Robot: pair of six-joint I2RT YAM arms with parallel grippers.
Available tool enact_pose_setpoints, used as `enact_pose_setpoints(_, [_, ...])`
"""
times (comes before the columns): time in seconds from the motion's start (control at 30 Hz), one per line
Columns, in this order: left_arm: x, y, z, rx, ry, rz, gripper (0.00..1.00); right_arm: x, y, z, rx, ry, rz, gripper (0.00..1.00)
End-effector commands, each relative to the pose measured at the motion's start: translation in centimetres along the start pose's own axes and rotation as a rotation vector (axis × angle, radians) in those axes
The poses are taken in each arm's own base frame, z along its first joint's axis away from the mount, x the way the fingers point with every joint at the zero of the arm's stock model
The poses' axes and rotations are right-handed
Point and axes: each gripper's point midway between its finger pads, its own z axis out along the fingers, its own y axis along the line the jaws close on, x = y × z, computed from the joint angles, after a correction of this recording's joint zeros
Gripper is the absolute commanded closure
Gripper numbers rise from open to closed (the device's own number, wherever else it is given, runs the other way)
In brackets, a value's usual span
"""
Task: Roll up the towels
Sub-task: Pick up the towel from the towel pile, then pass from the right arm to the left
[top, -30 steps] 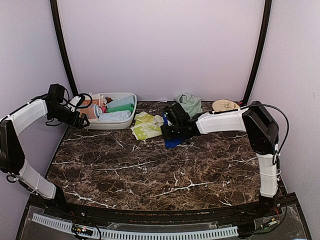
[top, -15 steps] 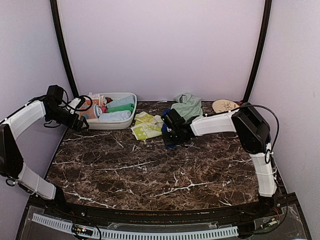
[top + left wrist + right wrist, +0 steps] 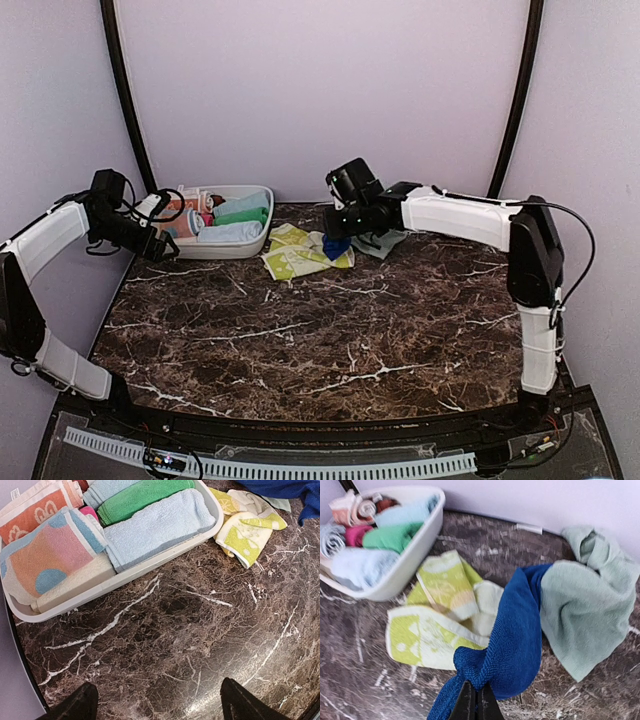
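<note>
Marble table (image 3: 300, 340) — right jaws (pinched shut) have lifted the blue towel (image 3: 515, 630); left jaws gape.

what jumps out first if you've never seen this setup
The deep blue towel hangs pinched in the right gripper's fingers over the far middle of the dark marble table. A yellow-green patterned towel and a crumpled mint green towel flank it. At the far left, a white tub holds colourful rolled towels.
</note>
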Motion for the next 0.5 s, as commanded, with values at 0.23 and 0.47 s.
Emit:
enact_pose_setpoints(0.23, [-0.5,-2.3,-1.8,0.085,-0.060,0.024,0.12,-13.0,4.4,-16.5,-0.388,-0.381,0.049,1.00])
enact_pose_setpoints(0.47, [-1.2,-3.5,-2.7,0.131,-0.120,0.049,0.07,-14.9,6.5,-22.4,-0.573,-0.470,0.037,1.00])
